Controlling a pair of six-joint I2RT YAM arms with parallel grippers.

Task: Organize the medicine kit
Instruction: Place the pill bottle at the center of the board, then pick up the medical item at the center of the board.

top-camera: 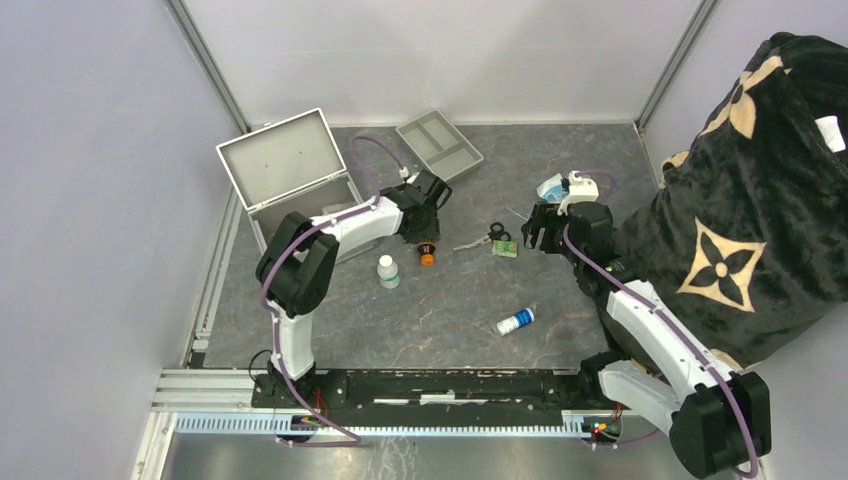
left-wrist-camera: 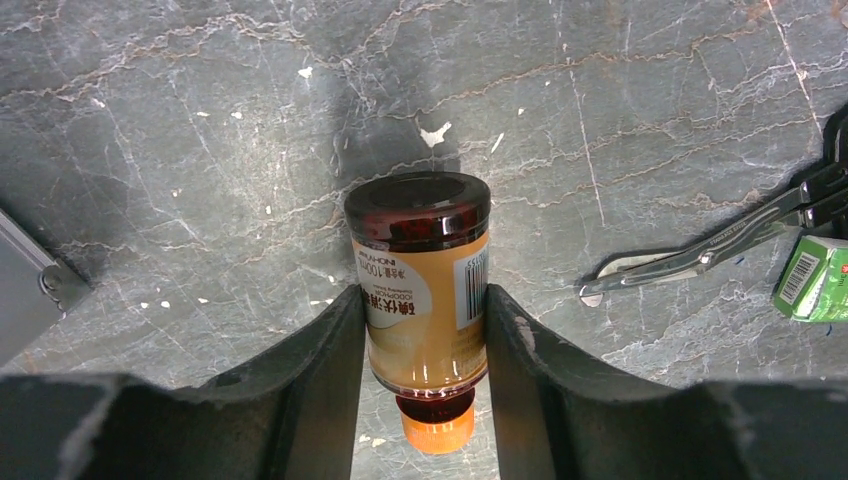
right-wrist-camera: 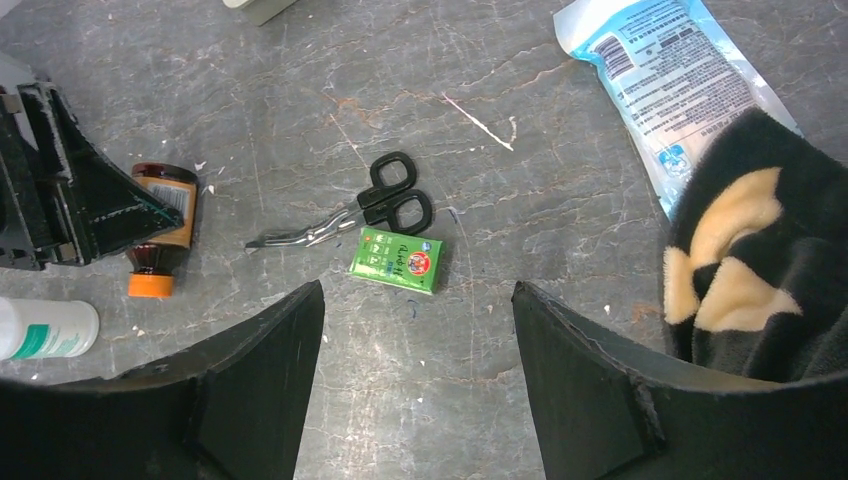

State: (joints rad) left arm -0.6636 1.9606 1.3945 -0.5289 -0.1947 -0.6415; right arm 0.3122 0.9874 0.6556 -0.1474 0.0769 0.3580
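The medicine kit (top-camera: 290,170) is a silver-grey metal case at the back left with its lid standing open; a corner of it shows in the left wrist view (left-wrist-camera: 25,290). My left gripper (top-camera: 425,238) (left-wrist-camera: 425,300) is opening around a brown bottle (left-wrist-camera: 420,290) with an orange cap, its fingers at both sides. The bottle (top-camera: 427,256) is at table level right of the case and also shows in the right wrist view (right-wrist-camera: 160,225). My right gripper (top-camera: 535,232) (right-wrist-camera: 418,290) is open and empty above the table, just short of a small green box (right-wrist-camera: 397,259).
Black-handled scissors (top-camera: 485,238) (right-wrist-camera: 385,205) and the green box (top-camera: 505,249) lie mid-table. A white bottle (top-camera: 388,271), a blue-and-white tube (top-camera: 516,321), a grey divided tray (top-camera: 439,145), a blue packet (right-wrist-camera: 665,80) and a black patterned blanket (top-camera: 760,200) at the right are also here.
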